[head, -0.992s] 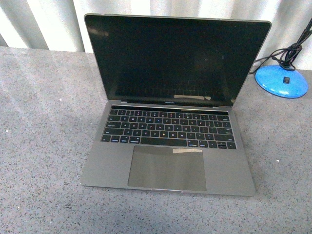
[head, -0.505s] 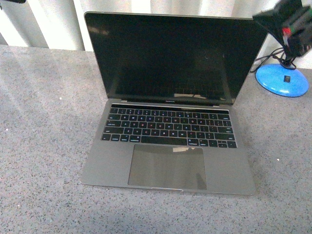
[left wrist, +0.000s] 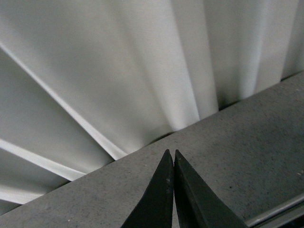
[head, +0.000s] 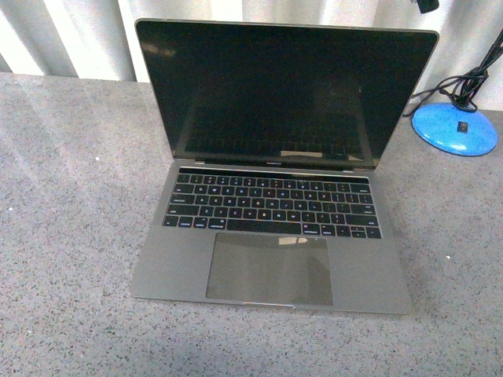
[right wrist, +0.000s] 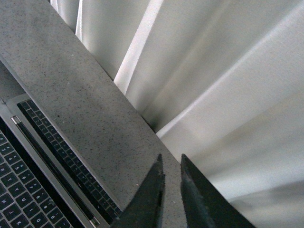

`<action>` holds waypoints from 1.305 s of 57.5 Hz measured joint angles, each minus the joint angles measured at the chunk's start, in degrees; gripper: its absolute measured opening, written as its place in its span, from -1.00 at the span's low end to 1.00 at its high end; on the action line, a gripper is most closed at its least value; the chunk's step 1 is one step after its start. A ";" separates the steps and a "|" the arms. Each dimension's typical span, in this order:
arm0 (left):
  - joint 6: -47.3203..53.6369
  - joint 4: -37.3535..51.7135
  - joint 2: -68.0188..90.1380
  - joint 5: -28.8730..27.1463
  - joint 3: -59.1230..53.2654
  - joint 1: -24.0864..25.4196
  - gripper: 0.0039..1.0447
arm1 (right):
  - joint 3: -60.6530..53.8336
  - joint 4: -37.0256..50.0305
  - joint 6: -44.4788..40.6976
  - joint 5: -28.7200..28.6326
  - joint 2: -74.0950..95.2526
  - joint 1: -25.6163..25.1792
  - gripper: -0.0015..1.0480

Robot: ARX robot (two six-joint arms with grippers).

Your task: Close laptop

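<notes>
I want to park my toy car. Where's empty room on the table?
Left of the laptop the table is wide and bare. The strip in front is free too. Far right is crowded: blue lamp base, cable.

Front: I look down across the desk (head: 63, 157).
Wrists: near its far edge, facing the curtain (left wrist: 118, 71).
Shared: laptop (head: 271, 267), front and right wrist.

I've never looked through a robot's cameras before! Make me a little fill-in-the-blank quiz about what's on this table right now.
1. The laptop has its lid ____, not shut.
2. Its screen shows nothing and looks plain ____.
3. The round base with the black cable, beside the laptop, is coloured ____.
4. The left gripper grips ____, its fingertips pressed together.

Missing words: open; black; blue; nothing.
</notes>
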 joint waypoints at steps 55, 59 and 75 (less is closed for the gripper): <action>5.81 -6.75 6.32 2.54 3.58 -6.23 -0.94 | -0.55 1.25 1.57 -3.43 4.79 -0.70 -0.98; 5.81 -6.36 6.75 2.47 3.56 -6.51 -0.94 | -0.96 1.38 1.60 -3.67 4.79 -0.72 -0.98; 5.95 -6.58 8.28 2.58 5.14 -6.71 -0.94 | -1.18 1.33 2.01 -4.83 4.81 -1.55 -0.98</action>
